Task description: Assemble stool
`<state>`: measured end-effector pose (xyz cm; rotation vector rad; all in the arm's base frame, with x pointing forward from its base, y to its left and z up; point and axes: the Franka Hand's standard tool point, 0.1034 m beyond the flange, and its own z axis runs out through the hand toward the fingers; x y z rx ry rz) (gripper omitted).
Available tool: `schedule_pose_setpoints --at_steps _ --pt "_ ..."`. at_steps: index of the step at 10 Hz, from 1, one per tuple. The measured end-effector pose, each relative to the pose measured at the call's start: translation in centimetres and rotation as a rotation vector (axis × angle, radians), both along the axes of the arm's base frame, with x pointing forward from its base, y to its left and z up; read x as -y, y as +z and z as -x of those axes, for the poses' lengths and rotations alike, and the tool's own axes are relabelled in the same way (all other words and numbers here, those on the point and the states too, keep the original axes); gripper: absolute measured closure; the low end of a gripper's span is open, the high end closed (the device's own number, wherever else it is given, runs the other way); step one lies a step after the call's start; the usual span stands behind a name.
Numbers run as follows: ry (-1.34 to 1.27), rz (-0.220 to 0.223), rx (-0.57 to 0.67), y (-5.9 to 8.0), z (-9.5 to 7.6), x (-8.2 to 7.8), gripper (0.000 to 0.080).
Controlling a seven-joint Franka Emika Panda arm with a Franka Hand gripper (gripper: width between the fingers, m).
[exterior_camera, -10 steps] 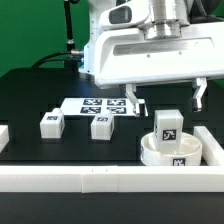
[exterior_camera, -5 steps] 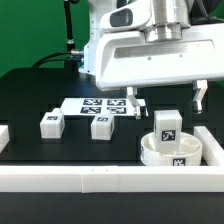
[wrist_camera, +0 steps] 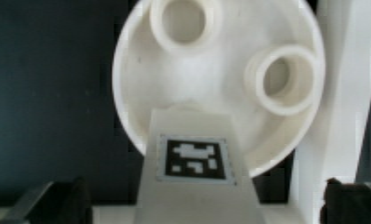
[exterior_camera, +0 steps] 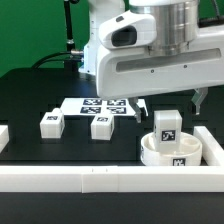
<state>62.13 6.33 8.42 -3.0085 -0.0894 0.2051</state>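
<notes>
The stool's round white plastic seat (exterior_camera: 151, 151), bearing one blocky tagged leg (exterior_camera: 168, 125), sits below the gripper (wrist_camera: 205, 200), fingers spread apart.

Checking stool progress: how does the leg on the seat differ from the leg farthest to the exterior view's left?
The seated leg stands upright on the round seat; the left leg lies low on the black table, apart from it. The seated leg is near the corner of the white rails; the left leg is near the marker board. Both are white tagged blocks.
</notes>
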Motion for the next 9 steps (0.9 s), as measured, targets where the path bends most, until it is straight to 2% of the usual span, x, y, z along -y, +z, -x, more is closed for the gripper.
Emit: schedule_pose_setpoints --at_steps 3,4,5,6,9 --pt "-0.001 0.001 0.017 -0.25 -0.33 0.0 0.015" --pt "0.005 0.0 0.02 -0.32 -0.39 0.07 0.0273" --pt "0.019 -0.002 0.022 -0.33 -0.42 0.33 0.0273" --pt "0.018 -0.001 0.022 -0.33 -0.42 0.32 0.0467" --pt "-0.021 0.003 0.017 -0.34 -0.41 0.25 0.0463"
